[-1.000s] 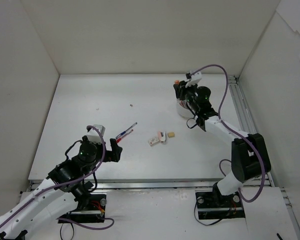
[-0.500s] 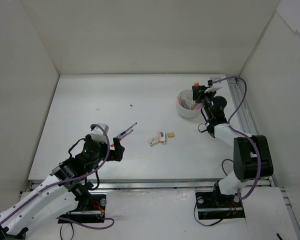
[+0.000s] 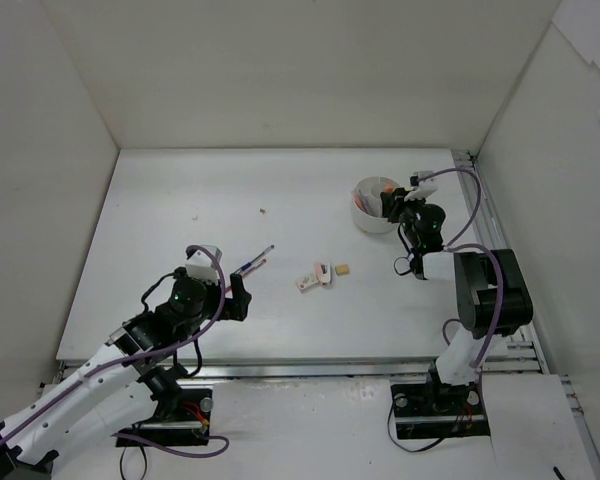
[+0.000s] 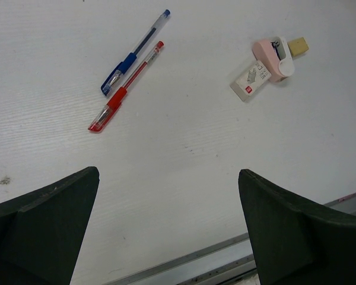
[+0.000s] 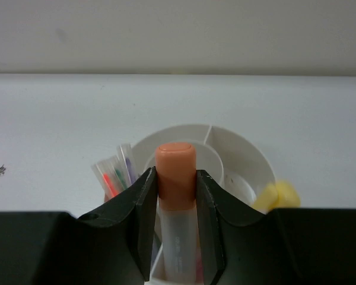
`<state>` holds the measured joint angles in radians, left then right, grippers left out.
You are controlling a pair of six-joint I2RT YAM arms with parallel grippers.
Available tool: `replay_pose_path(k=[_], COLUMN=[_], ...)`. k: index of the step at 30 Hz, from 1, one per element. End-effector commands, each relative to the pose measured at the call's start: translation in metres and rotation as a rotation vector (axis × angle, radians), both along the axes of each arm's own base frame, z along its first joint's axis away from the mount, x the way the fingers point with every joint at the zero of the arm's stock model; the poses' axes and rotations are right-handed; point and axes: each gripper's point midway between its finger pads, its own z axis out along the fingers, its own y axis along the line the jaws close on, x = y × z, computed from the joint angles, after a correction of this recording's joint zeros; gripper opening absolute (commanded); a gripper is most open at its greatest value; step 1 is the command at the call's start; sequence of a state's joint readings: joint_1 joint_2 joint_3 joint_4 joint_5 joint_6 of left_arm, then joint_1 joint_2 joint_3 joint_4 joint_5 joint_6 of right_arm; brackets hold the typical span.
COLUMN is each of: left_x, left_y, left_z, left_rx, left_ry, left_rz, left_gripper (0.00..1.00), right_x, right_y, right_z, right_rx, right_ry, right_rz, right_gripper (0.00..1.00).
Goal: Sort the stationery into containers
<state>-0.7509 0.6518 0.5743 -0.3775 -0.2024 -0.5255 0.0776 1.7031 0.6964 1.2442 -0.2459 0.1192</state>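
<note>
My right gripper [image 5: 175,174] is shut on an orange marker stick [image 5: 176,157], upright over the near rim of the round white dish [image 5: 243,141]. The dish holds several thin pens [image 5: 115,173] on its left and a yellow marker [image 5: 276,195] on its right. In the top view the right gripper [image 3: 402,203] is at the dish's [image 3: 364,220] right side. My left gripper [image 4: 168,175] is open and empty above the table. A blue pen [image 4: 133,54] and a red pen [image 4: 126,88] lie ahead of it. A white eraser [image 4: 249,80], a pink piece [image 4: 268,54] and a tan block [image 4: 298,45] lie to the right.
In the top view the pens [image 3: 252,263] lie just beyond the left gripper [image 3: 238,299], and the eraser group [image 3: 318,275] lies mid-table. White walls enclose the table. A metal rail [image 4: 184,261] runs along the near edge.
My right gripper has carried the orange marker from the dish's far left side across to its right side. My left arm has edged slightly forward and right.
</note>
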Motion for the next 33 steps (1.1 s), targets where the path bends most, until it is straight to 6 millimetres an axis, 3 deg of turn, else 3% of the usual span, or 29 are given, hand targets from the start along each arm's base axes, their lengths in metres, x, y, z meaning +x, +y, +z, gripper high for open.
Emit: replay_pose_path(k=[1, 4, 7, 8, 10, 12, 16, 17, 21, 22, 23, 24, 26, 28, 29, 30, 33], left_x=[0.013, 0.013, 0.013, 0.013, 0.013, 0.013, 0.014, 0.014, 0.013, 0.012, 0.012, 0.011, 0.010, 0.009, 0.008, 0.011, 0.014], left_y=[-0.007, -0.007, -0.007, -0.007, -0.006, -0.007, -0.009, -0.010, -0.011, -0.012, -0.012, -0.013, -0.013, -0.012, -0.011, -0.006, 0.000], left_z=[0.039, 0.039, 0.039, 0.039, 0.039, 0.040, 0.042, 0.042, 0.046, 0.047, 0.047, 0.047, 0.050, 0.049, 0.049, 0.049, 0.041], left_rx=[-0.060, -0.056, -0.051, -0.049, -0.050, -0.052, -0.053, -0.055, -0.068, -0.073, -0.075, -0.080, -0.091, -0.094, -0.099, -0.096, -0.077], left_ry=[-0.089, -0.088, -0.083, -0.083, -0.084, -0.089, -0.092, -0.092, -0.103, -0.104, -0.108, -0.108, -0.117, -0.115, -0.111, -0.111, -0.068], left_rz=[0.007, 0.008, 0.008, 0.007, 0.008, 0.006, -0.005, -0.008, -0.019, -0.021, -0.025, -0.029, -0.034, -0.034, -0.024, 0.009, 0.066], left_gripper=[1.00, 1.00, 1.00, 1.00, 1.00, 1.00, 1.00, 1.00, 1.00, 1.00, 1.00, 1.00, 1.00, 1.00, 1.00, 1.00, 1.00], right_x=[-0.003, -0.002, -0.002, -0.002, -0.005, -0.009, -0.015, -0.017, -0.032, -0.034, -0.036, -0.042, -0.044, -0.051, -0.051, -0.056, -0.058], right_y=[0.000, 0.001, 0.002, 0.002, -0.002, -0.003, -0.003, -0.002, -0.003, -0.002, -0.001, -0.001, 0.001, -0.002, 0.002, -0.001, 0.016], right_z=[0.076, 0.070, 0.065, 0.064, 0.068, 0.076, 0.090, 0.089, 0.120, 0.123, 0.121, 0.135, 0.132, 0.146, 0.140, 0.151, 0.143], right_rx=[0.077, 0.089, 0.095, 0.098, 0.089, 0.083, 0.064, 0.056, 0.046, 0.032, 0.021, 0.015, -0.018, -0.036, -0.046, -0.091, -0.204], right_ry=[-0.340, -0.348, -0.338, -0.336, -0.346, -0.363, -0.377, -0.365, -0.411, -0.411, -0.387, -0.408, -0.368, -0.380, -0.330, -0.342, -0.178], right_rz=[0.018, 0.024, 0.028, 0.025, 0.008, 0.001, 0.003, 0.006, 0.000, 0.007, 0.008, 0.002, -0.009, -0.037, -0.035, -0.062, -0.055], right_gripper=[0.00, 0.01, 0.10, 0.23, 0.30, 0.49, 0.62, 0.71, 0.86, 0.98, 0.98, 0.98, 0.98, 0.98, 0.98, 0.98, 0.98])
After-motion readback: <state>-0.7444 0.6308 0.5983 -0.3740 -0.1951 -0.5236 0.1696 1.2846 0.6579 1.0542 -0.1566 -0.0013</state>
